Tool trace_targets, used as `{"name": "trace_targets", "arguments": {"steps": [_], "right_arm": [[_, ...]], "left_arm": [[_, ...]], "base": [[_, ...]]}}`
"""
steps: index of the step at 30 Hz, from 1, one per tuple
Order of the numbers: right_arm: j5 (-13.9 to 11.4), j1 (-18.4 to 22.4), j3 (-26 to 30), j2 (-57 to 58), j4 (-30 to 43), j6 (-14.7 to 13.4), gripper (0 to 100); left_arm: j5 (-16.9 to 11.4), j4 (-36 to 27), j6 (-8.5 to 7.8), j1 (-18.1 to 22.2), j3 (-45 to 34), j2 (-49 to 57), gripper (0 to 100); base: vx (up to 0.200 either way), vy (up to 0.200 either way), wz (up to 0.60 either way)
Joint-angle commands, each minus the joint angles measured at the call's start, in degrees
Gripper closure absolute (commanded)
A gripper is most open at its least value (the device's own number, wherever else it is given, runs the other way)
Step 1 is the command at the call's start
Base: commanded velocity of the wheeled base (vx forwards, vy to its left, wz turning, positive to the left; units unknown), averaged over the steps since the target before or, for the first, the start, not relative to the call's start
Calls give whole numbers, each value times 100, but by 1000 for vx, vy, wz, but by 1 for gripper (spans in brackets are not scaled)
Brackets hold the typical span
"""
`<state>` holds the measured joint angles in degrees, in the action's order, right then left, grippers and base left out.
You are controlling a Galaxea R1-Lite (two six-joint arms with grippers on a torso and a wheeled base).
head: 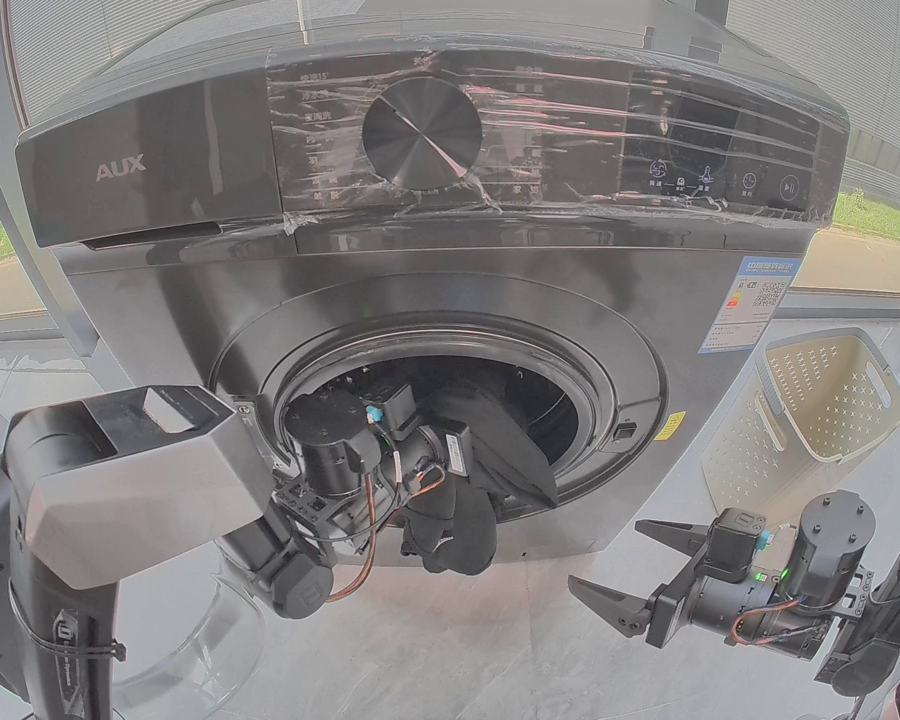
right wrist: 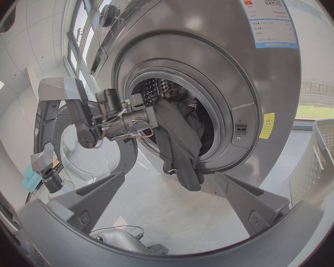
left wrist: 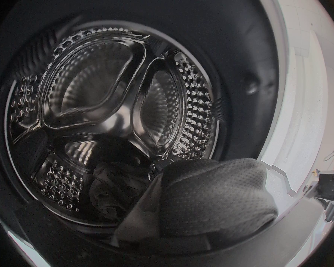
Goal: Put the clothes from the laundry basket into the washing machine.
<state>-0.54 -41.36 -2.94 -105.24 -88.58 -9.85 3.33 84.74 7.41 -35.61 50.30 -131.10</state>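
The washing machine (head: 450, 282) stands with its round opening uncovered. A dark garment (head: 495, 457) lies draped over the opening's lower rim, partly inside and partly hanging down the front (right wrist: 180, 145). My left gripper (head: 458, 450) is at the mouth of the drum, pressed against this garment, which hides its tip. In the left wrist view the same cloth (left wrist: 211, 197) lies over the rim, and another dark piece (left wrist: 111, 190) rests on the drum floor. My right gripper (head: 610, 557) hangs open and empty above the floor, in front of the machine to the right.
The cream laundry basket (head: 830, 402) stands upright on the floor right of the machine, its visible inside bare. The machine's glass door (head: 200, 632) is swung open at the left, below my left arm. Pale floor lies in front of the machine.
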Motion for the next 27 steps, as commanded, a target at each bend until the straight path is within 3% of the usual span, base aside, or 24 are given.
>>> {"name": "trace_targets", "arguments": {"steps": [1, 15, 20, 27], "right_arm": [[-8, -21, 13, 12, -2, -8, 0], [-17, -12, 13, -23, -2, 1, 0], [-25, -12, 13, -49, -2, -8, 0], [-25, -12, 13, -75, -2, -8, 0]], "left_arm": [[54, -370, 6, 151, 815, -592, 100], [98, -1390, -29, 353, 2828, -1603, 100], [467, -1768, -187, 652, 3997, -2130, 100], [819, -2154, -179, 827, 4937, -2324, 100]], "base": [[0, 0, 0], [0, 0, 0], [0, 0, 0], [0, 0, 0]]}}
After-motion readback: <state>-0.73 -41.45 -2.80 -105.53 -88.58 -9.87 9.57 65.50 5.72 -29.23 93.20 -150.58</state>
